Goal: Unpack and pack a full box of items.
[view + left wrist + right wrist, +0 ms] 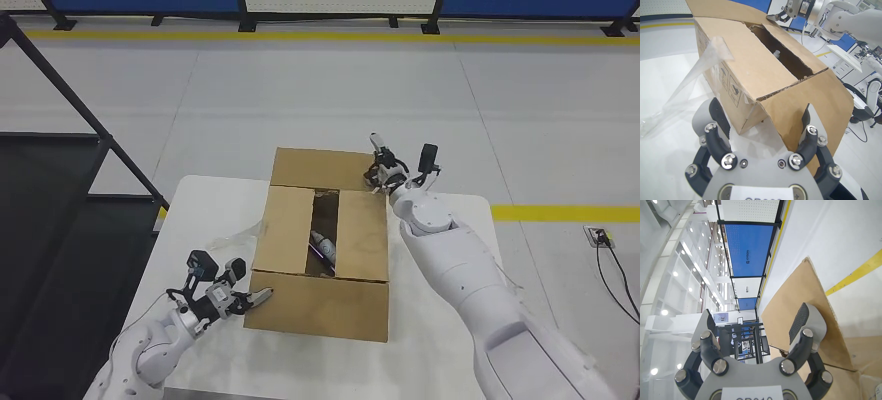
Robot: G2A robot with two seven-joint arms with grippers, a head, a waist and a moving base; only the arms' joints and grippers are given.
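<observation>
A brown cardboard box (320, 240) stands mid-table. Its far flap (320, 167) is folded back, its near flap (318, 305) hangs down the front, and the two side flaps leave a gap over a white-capped bottle (322, 243) inside; the bottle's cap (776, 53) pokes up in the slot. My left gripper (255, 297) is open at the box's near left corner, with nothing between its fingers (762, 115). My right gripper (380, 178) is open at the far right corner, one pad (798, 323) against the far flap (800, 291).
A peeled strip of clear tape (696, 70) trails from the box's left side down onto the white table (200, 220). A black metal frame (60, 200) stands off the table's left edge. The table's right end (470, 215) lies behind my right arm.
</observation>
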